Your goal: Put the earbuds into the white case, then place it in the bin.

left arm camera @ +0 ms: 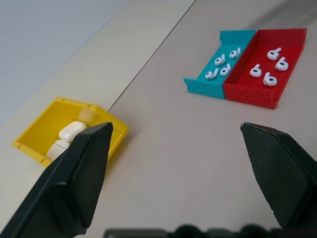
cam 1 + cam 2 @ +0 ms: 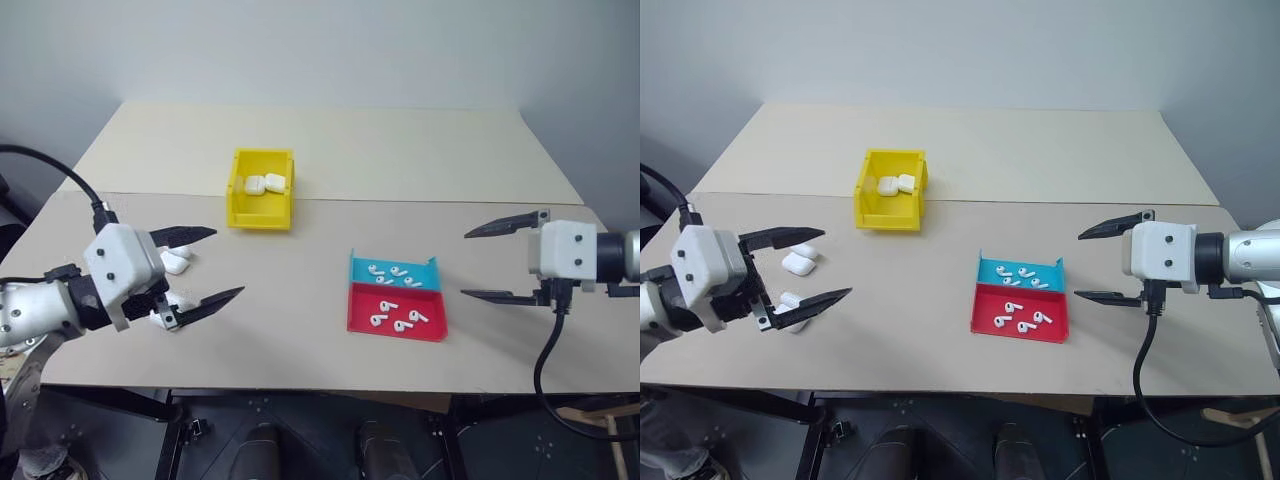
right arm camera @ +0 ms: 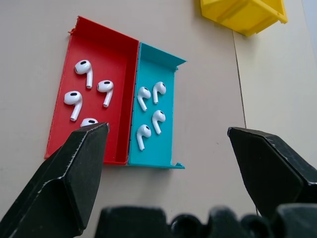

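Left tool (image 2: pixel 205 266) empty, bin (image 2: pixel 238 203) holding cases (image 2: pixel 264 184)

My left gripper (image 2: pixel 205 266) and right gripper (image 2: pixel 497 262) have pointed black fingers on white housings, silver forearms, with black cables trailing.

Bright even light, soft faint shadows, wrist views slightly blurred.
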Controlling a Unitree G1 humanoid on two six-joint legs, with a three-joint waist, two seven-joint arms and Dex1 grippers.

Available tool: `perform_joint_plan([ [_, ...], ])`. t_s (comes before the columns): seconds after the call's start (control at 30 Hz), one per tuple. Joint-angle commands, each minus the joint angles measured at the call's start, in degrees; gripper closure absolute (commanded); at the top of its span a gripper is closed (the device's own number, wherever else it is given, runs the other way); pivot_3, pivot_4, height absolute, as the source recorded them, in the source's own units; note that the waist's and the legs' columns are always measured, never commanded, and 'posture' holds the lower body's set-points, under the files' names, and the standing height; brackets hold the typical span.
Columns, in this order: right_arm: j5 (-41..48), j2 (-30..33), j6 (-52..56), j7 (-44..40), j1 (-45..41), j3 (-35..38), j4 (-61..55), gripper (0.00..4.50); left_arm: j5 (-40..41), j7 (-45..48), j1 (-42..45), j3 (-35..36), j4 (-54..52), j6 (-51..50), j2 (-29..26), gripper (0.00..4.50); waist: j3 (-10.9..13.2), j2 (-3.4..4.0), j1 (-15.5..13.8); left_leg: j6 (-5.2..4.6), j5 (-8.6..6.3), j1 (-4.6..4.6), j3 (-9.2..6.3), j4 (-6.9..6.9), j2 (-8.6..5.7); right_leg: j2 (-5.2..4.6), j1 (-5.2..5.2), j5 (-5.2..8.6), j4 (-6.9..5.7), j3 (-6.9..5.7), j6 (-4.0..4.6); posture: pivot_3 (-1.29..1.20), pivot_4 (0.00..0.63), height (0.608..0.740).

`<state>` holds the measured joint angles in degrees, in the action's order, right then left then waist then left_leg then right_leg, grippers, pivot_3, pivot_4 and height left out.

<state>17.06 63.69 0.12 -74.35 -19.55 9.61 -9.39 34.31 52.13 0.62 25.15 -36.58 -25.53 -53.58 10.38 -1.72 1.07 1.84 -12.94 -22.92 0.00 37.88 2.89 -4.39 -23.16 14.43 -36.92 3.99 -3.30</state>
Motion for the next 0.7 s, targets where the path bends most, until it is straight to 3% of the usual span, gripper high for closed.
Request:
perform_joint_plan([
  [0.03,0.63,0.00,-1.18,0.24,-1.02,0.75,-0.81,0.03,2.10,-1.38,0.68,2.35,-1.83,-2.02,-0.69,0.00,0.00,0.00,0.02,0.00,0.00,0.00,0.00,0.00,0.00,0.00,0.00,0.00,0.00,0.00,0.00,0.00,0.150,0.740],
  [0.23,0.45,-0.26,-1.36,0.19,-1.34,0.24,-0.55,0.03,2.51,-5.54,1.53,2.98,-3.38,-2.89,0.73,0.00,0.00,0.00,-0.03,0.00,0.00,0.00,0.00,0.00,0.00,0.00,0.01,0.00,0.00,0.00,0.00,0.00,0.150,0.740],
  [0.7,1.70,1.36,0.51,-0.85,0.95,1.95,-2.85,0.03,-5.72,-11.29,-5.43,4.55,-9.59,-7.40,-0.59,0.00,0.00,0.00,-0.04,0.00,0.00,0.00,0.00,0.00,0.00,0.00,0.01,0.00,0.02,0.00,0.00,0.00,0.150,0.740],
])
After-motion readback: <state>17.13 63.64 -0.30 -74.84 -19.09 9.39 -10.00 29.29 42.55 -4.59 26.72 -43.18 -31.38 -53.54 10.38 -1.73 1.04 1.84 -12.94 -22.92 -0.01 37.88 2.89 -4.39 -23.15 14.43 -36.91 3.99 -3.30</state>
